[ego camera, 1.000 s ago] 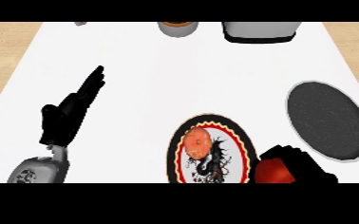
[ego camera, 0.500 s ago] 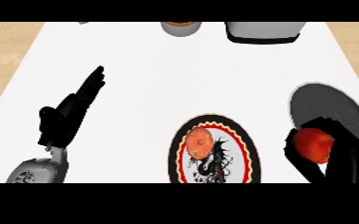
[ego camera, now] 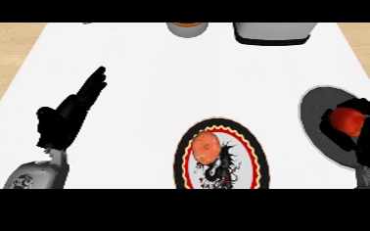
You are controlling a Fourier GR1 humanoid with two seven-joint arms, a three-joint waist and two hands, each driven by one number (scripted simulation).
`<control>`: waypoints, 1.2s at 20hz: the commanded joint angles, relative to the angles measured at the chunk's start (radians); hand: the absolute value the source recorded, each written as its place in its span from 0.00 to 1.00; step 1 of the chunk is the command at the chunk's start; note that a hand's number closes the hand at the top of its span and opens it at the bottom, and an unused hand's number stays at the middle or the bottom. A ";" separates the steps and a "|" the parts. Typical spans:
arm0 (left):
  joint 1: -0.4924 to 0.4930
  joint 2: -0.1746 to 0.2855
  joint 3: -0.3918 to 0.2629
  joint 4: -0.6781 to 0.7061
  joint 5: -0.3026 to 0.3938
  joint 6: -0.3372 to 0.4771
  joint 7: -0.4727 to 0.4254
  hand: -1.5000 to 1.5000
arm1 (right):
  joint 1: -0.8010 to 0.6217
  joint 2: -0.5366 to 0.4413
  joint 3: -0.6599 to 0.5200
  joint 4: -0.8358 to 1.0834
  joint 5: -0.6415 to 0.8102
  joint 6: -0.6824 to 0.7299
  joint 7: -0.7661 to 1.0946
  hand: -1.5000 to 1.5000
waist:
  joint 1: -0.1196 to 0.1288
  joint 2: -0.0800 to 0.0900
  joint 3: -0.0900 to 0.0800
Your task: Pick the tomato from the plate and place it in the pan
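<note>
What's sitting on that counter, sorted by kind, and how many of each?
tomato: 1, held in the right hand over the pan
pan: 1
plate: 1
round orange-pink fruit or vegetable: 1, on the plate
small grey container: 1
large grey container with a black base: 1
Total: 6

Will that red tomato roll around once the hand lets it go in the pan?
Probably a little: the tomato looks round and smooth, so it may roll. The rim of the pan should likely contain it. The right hand curls round it, so it is probably light.
</note>
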 commanded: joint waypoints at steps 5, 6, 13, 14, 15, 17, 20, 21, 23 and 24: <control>0.027 -0.014 0.006 0.016 -0.037 -0.012 -0.042 0.50 | -0.133 -0.005 -0.162 0.405 -0.221 -0.033 -0.390 1.00 | -0.001 0.000 0.000; 0.024 -0.020 0.014 0.037 -0.039 -0.014 -0.074 0.50 | -0.239 0.011 -0.162 0.463 -0.189 -0.010 -0.366 1.00 | 0.002 0.000 -0.001; 0.014 -0.011 0.028 -0.020 -0.009 -0.049 -0.003 0.50 | -0.258 -0.008 -0.266 0.720 -0.234 0.052 -0.305 1.00 | 0.022 0.006 0.000; -0.001 -0.036 -0.001 -0.001 -0.044 -0.026 -0.013 0.50 | -0.298 -0.030 -0.242 0.752 -0.244 0.159 -0.287 0.00 | 0.021 0.008 -0.001; -0.013 -0.049 -0.009 0.015 -0.064 -0.008 -0.011 0.50 | -0.303 -0.054 -0.233 0.793 -0.236 0.189 -0.330 0.00 | 0.014 0.007 0.000; 0.029 -0.074 -0.032 -0.009 -0.073 -0.001 -0.030 0.50 | -0.396 -0.065 -0.263 0.889 -0.274 0.244 -0.393 0.00 | 0.017 0.004 0.001; -0.033 -0.020 0.030 -0.012 -0.028 -0.045 0.031 0.50 | -0.513 -0.045 -0.325 1.062 -0.313 0.217 -0.533 0.00 | 0.021 0.006 0.002; 0.011 -0.065 -0.024 -0.020 -0.068 -0.014 -0.015 0.50 | -0.526 -0.054 -0.354 1.103 -0.338 0.224 -0.588 0.00 | 0.028 0.009 0.003; -0.031 -0.038 0.007 0.006 -0.048 -0.037 0.020 0.50 | -0.508 -0.047 -0.413 1.089 -0.407 0.228 -0.689 0.00 | 0.018 0.008 0.003; -0.004 -0.063 -0.008 0.039 -0.067 -0.018 -0.036 0.50 | -0.535 -0.026 -0.430 1.110 -0.423 0.221 -0.699 0.00 | 0.025 0.012 0.004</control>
